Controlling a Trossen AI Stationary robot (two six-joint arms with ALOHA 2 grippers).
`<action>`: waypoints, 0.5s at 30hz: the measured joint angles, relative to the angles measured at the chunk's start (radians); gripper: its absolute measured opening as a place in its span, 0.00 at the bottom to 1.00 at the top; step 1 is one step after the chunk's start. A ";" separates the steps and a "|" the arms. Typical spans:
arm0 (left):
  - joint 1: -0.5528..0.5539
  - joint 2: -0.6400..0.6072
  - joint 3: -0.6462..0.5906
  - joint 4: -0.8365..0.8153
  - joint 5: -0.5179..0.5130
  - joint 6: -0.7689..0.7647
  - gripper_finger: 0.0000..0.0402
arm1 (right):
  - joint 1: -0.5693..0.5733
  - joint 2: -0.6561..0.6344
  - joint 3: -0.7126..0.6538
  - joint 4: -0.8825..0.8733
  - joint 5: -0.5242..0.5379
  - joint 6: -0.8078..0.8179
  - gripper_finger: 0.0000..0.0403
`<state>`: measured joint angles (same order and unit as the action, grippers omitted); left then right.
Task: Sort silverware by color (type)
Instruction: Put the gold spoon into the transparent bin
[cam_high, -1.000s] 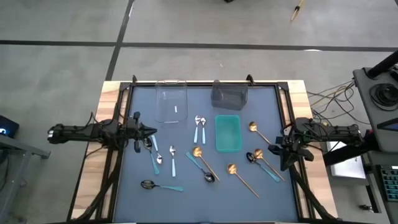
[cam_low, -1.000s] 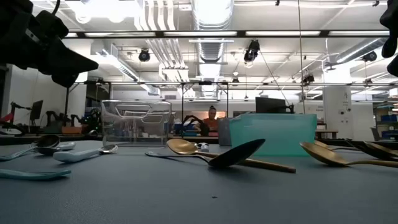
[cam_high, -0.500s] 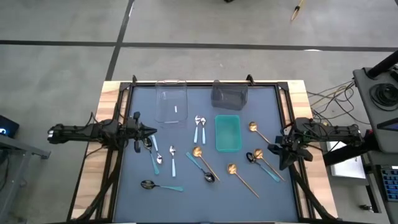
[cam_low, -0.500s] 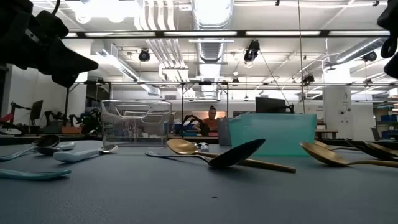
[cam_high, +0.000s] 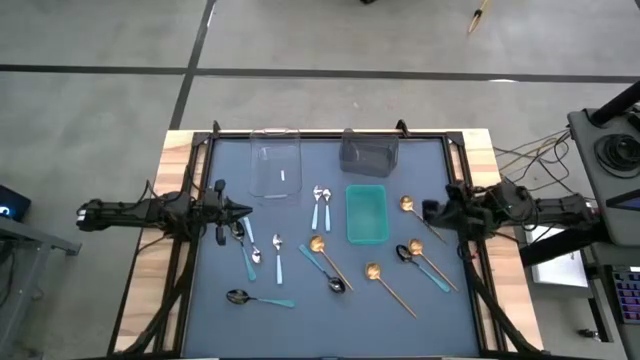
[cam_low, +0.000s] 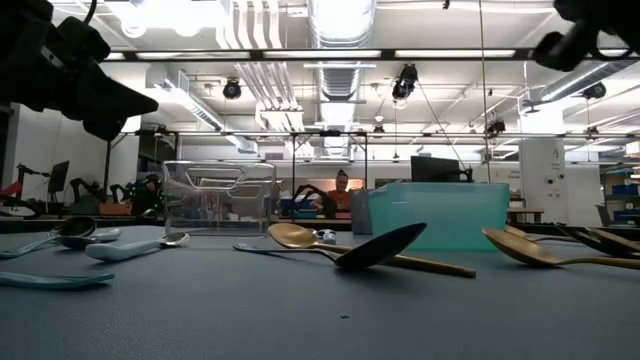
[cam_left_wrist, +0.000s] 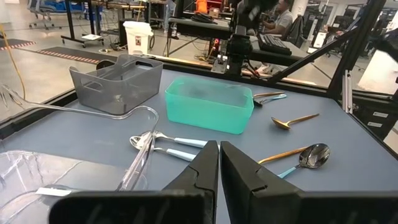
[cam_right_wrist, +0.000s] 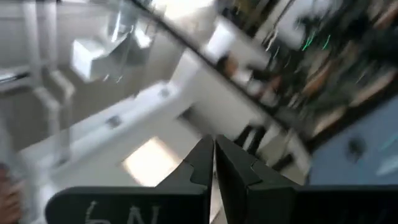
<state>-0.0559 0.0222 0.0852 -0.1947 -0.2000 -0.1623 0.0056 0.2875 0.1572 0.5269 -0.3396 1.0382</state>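
Note:
Several small spoons lie flat on the dark mat. Gold ones include one (cam_high: 409, 207) by the teal bin and one (cam_high: 385, 282) nearer the front. Light-blue-handled ones include a pair (cam_high: 320, 205) left of the teal bin. A dark-bowled, teal-handled one (cam_high: 258, 298) lies at the near left. My left gripper (cam_high: 246, 210) is shut and empty above the mat's left side, also seen in its wrist view (cam_left_wrist: 219, 167). My right gripper (cam_high: 428, 212) is shut and empty, raised over the mat's right side, pointing toward the table's left; its wrist view (cam_right_wrist: 214, 154) is blurred.
A clear bin (cam_high: 275, 165) and a grey bin (cam_high: 370, 151) stand at the far edge, and a teal bin (cam_high: 366, 214) stands mid-table. More spoons (cam_high: 330, 262) lie in front of the teal bin. A person sits far behind the table (cam_low: 343, 190).
My right gripper has swung from the table's right edge toward the left and the far side. It has also turned from pointing down and toward the near edge to pointing level toward the left. It stays shut. The spoons have not moved.

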 joint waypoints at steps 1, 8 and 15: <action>0.000 0.000 0.000 0.000 0.000 0.000 0.00 | -0.001 0.034 0.025 -0.004 0.031 -0.035 0.02; 0.000 0.000 0.000 0.000 0.000 0.000 0.00 | -0.002 0.305 0.294 -0.218 0.159 -0.366 0.02; 0.000 0.000 0.000 0.000 0.000 0.000 0.00 | -0.006 0.536 0.623 -0.631 0.445 -0.441 0.02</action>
<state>-0.0559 0.0219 0.0850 -0.1944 -0.1999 -0.1620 -0.0009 0.8233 0.7799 -0.1038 0.1055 0.5970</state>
